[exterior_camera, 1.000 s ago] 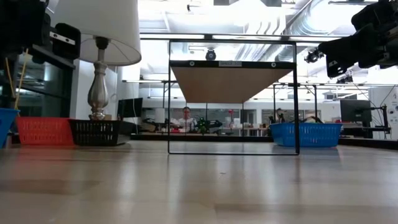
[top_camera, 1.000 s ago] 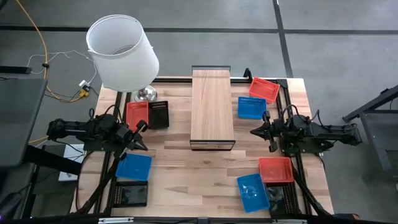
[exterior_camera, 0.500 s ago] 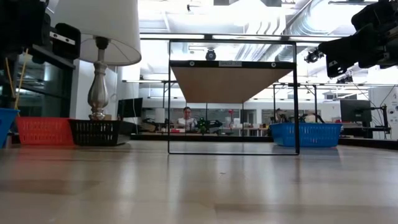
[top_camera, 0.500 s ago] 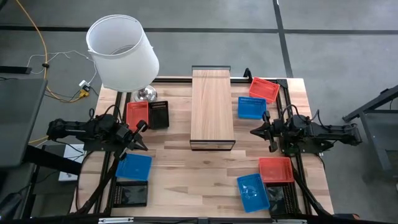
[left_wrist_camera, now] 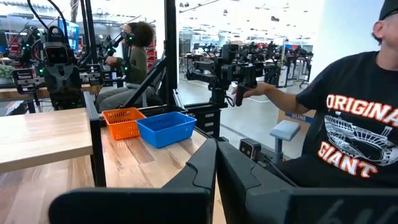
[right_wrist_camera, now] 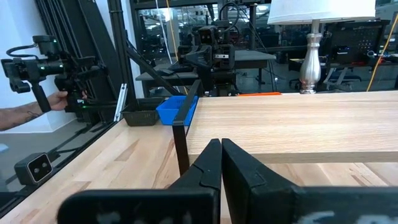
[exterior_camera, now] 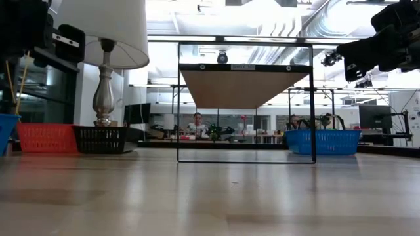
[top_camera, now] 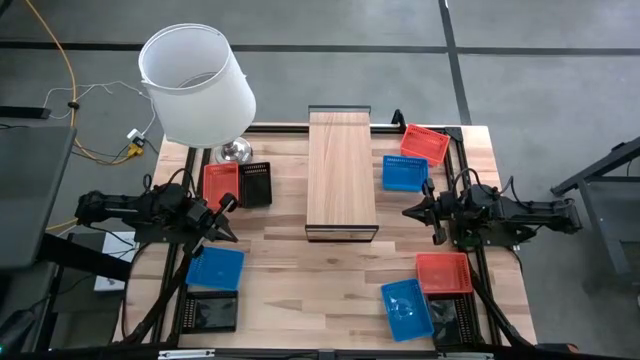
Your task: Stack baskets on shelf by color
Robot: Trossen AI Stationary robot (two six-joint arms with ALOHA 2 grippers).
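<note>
The shelf [top_camera: 341, 175] stands at the table's middle, its light-wood top bare. On the left lie a red basket [top_camera: 220, 183], a black basket [top_camera: 256, 184], a blue basket [top_camera: 215, 268] and another black basket [top_camera: 211, 311]. On the right lie a red basket [top_camera: 424, 144], a blue basket [top_camera: 404, 173], a second red basket [top_camera: 444, 272], a second blue basket [top_camera: 407, 308] and a black basket [top_camera: 455, 318]. My left gripper [left_wrist_camera: 216, 155] is shut and empty, left of the shelf. My right gripper [right_wrist_camera: 221, 152] is shut and empty, right of the shelf. Both hover above the table.
A lamp with a white shade [top_camera: 197, 82] stands at the table's far left corner, its base [top_camera: 235, 152] beside the black basket. People are beyond the table's edges; a hand [right_wrist_camera: 62, 98] holds a robot arm's handle. Bare wood lies in front of the shelf [top_camera: 320, 280].
</note>
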